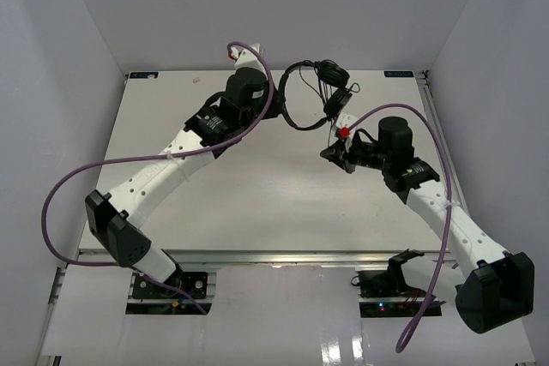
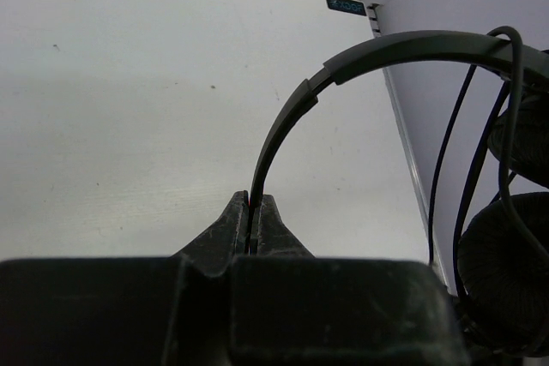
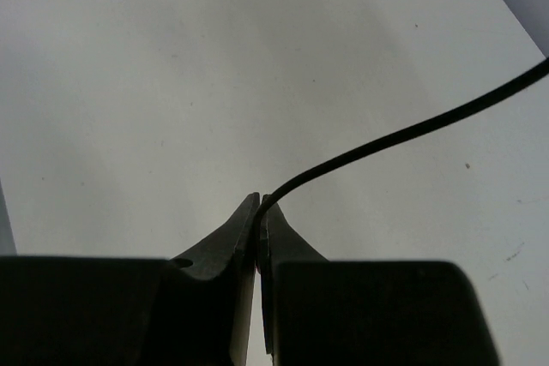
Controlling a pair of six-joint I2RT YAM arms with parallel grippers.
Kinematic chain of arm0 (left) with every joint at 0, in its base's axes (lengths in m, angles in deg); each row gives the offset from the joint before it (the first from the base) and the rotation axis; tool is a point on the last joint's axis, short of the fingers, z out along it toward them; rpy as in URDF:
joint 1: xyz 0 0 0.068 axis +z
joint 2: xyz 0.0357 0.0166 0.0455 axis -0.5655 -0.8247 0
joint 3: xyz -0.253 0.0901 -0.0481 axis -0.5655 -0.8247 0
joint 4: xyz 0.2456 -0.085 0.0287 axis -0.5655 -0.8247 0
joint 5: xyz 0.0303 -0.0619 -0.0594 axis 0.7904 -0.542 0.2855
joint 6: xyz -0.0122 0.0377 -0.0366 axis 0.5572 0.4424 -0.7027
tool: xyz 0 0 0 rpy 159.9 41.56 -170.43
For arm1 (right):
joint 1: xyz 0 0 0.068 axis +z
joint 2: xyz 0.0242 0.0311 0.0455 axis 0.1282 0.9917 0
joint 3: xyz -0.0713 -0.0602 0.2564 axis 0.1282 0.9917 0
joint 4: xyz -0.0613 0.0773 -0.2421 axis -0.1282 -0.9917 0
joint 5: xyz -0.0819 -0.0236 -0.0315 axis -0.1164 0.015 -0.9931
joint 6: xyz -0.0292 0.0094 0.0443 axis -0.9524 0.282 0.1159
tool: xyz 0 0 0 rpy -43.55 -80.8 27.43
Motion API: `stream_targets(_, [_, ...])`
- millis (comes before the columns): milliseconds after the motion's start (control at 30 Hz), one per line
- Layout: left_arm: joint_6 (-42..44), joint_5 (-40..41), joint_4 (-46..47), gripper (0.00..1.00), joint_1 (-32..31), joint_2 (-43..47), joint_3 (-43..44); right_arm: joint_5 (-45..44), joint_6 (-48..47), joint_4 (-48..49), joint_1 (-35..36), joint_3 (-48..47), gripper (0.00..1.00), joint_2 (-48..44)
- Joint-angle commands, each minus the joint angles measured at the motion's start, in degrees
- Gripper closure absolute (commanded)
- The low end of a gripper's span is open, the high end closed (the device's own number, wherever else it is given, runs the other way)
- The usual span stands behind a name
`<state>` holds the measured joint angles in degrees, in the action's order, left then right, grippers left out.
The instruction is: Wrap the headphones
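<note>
My left pincer [image 2: 252,205] is clamping together on the middle of the headband [image 2: 283,122], which is arching up and over to the right. My right pincer [image 3: 260,203] is pinching shut on the thin black cord [image 3: 386,141], and the cord is running away from its tips, up and to the right.

From above, the headphones [image 1: 285,107] are hanging between the two arms toward the far side of the surface [image 1: 257,203]. They appear to be held clear of it. The two padded earcups [image 2: 506,272] are sitting together at the right end of the headband. Several strands of cord are crossing beside them, so I am judging that some cord is already gathered there. I cannot tell how many turns are on. A free stretch is leading down to my right pincer, and I am reckoning that this stretch is what is left to wind.

For room, the middle and near part of the surface are lying open between the arms. The far wall is standing close behind the headphones. The far edge of the surface is passing near the earcups. The purple cables [image 1: 69,182] are looping out beside each arm.
</note>
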<state>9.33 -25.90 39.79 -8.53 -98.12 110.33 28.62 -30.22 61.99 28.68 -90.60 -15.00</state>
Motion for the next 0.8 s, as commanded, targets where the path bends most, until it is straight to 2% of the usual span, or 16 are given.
stream_targets(0, [-3.2,2.8,3.2,1.00,1.4,-2.5,-1.0,-10.2,-7.1,-10.7,2.7,-4.2,0.92,-1.1])
stream_targets(167, [-2.8,3.0,3.2,1.00,2.0,-5.4,-4.9,-8.4,-7.6,-13.3,3.4,-3.7,0.92,-0.5])
stream_targets(333, [-1.4,2.1,3.3,1.00,2.3,-7.2,-8.5,-5.5,-5.4,-10.4,3.5,-0.3,0.92,0.9])
stream_targets(533, [-0.3,-0.8,3.7,1.00,2.4,-9.9,-15.5,0.3,-3.7,-8.4,3.5,0.7,0.92,10.0])
stream_targets(767, [0.6,-3.7,4.4,1.00,2.4,-15.5,-17.8,9.6,-3.7,-9.3,3.5,-0.5,0.92,19.6])
